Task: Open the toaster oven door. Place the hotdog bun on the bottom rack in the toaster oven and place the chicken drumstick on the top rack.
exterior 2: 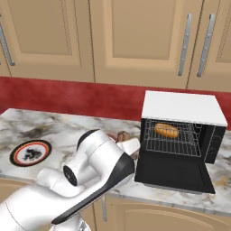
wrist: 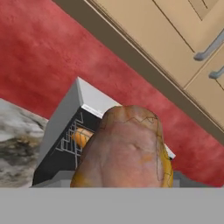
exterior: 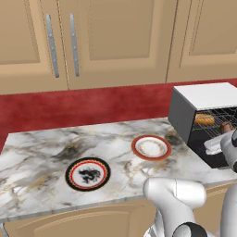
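The toaster oven [exterior 2: 182, 107] stands on the counter with its door [exterior 2: 173, 173] folded down flat. Inside, the hotdog bun [exterior 2: 166, 130] lies on a wire rack [exterior 2: 173, 143], apparently the bottom rack; the bun [exterior: 204, 120] also shows from the left. My gripper [exterior 2: 129, 144] hovers just left of the oven front, shut on the chicken drumstick [exterior 2: 122, 135]. In the hand view the drumstick [wrist: 127, 148] hides the fingertips, with the oven [wrist: 65, 118] and the bun [wrist: 81, 136] behind it. From the left, the drumstick [exterior: 227, 126] sits before the oven opening above the gripper [exterior: 214, 145].
Two plates sit on the marble counter: a red-rimmed plate [exterior: 151, 147] near the oven and a black-rimmed plate [exterior: 88, 174] further left. Wooden wall cabinets [exterior: 92, 41] hang above a red backsplash. My own arm [exterior 2: 90, 171] blocks much of the counter's front.
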